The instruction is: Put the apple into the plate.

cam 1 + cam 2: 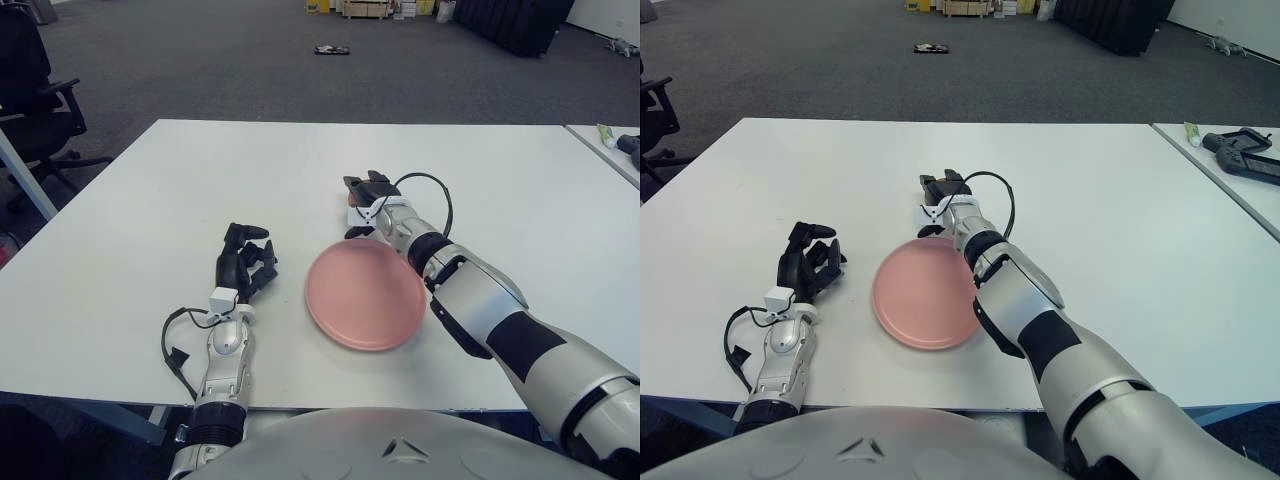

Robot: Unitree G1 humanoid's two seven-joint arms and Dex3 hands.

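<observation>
Just one plate (364,295), one apple (353,196).

Plate (365,294) sits on the table (140,200) in front of me, roughly centre. My left hand (243,266) is to the plate's left, near it but apart, forearm running back toward me over the table's near edge. My right hand (366,198) is just behind the plate's far rim, arm crossing the plate's right side. Apple (353,196) shows only as a sliver at that hand's fingers, behind the plate, not in it. Second table (1240,160) off to my right w/ small items on it. Chair (30,90) far left, beyond the table.
</observation>
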